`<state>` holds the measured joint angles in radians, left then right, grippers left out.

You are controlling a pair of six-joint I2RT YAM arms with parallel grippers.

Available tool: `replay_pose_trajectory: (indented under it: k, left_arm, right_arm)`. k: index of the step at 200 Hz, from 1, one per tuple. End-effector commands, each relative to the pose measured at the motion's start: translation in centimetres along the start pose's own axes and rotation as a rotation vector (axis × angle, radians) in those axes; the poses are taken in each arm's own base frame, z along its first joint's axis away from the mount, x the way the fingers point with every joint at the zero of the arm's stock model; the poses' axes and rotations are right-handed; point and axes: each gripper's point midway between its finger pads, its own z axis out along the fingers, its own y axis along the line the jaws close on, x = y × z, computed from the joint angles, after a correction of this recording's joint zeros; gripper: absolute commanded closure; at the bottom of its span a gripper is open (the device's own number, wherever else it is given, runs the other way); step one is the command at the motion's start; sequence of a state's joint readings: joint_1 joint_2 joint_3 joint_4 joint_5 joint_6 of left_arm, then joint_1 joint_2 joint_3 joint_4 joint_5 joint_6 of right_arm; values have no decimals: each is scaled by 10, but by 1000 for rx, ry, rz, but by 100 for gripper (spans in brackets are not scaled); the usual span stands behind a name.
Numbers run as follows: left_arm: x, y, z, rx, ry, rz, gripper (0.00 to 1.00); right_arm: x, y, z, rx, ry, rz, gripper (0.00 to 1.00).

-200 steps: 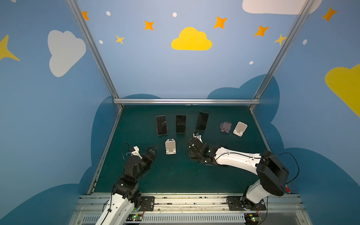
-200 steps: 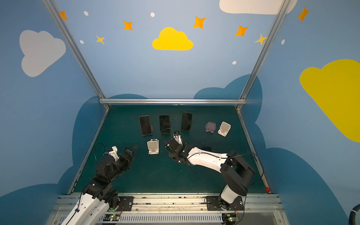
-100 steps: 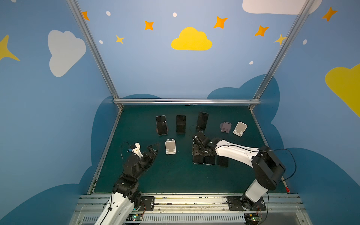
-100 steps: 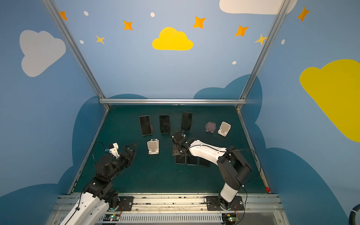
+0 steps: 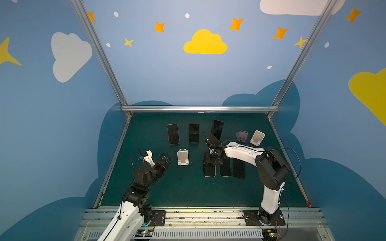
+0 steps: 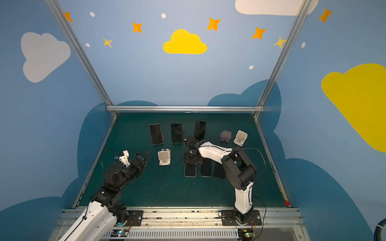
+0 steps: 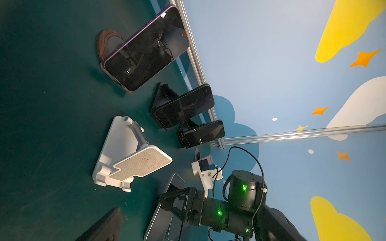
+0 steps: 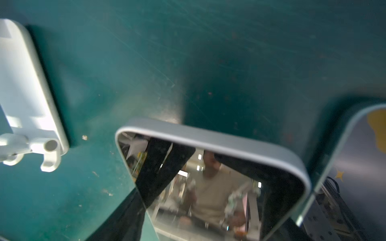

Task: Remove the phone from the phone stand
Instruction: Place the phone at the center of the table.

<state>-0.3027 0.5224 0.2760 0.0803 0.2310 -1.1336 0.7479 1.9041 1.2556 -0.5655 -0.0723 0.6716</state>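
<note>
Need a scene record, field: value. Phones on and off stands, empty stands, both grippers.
on stands: three phones, back row
off stands: silver-edged phone, two dark phones, side by side
empty stands: near white stand, purple stand, far white stand
left gripper: open, empty
right gripper: at silver-edged phone's far end, appears closed on it

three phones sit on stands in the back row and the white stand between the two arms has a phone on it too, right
Not quite. The white stand between the two arms is empty: the left wrist view shows its plate bare. The rest holds: in the back row the left phone, the middle phone and the right phone each sit on a stand.
</note>
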Motion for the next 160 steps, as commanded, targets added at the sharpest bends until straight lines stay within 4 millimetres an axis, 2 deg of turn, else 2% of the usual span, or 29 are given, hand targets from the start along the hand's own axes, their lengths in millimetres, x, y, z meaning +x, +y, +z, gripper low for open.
replay_pose_trajectory:
  k: [1, 71, 114, 138, 160]
  left_arm:
    - [-4, -15, -2, 39, -13, 29, 0]
    - [-4, -16, -4, 16, -4, 34, 0]
    - [-7, -25, -11, 28, -18, 50, 0]
    - [-6, -27, -15, 32, -19, 46, 0]
    - [-6, -28, -18, 37, -21, 48, 0]
  right_arm:
    - [7, -4, 10, 15, 50, -13, 28]
    - [20, -27, 21, 129, 99, 10, 24]
    - [18, -27, 17, 172, 91, -9, 23]
    - [15, -29, 7, 196, 72, -6, 21]
    - [6, -28, -18, 203, 11, -16, 16]
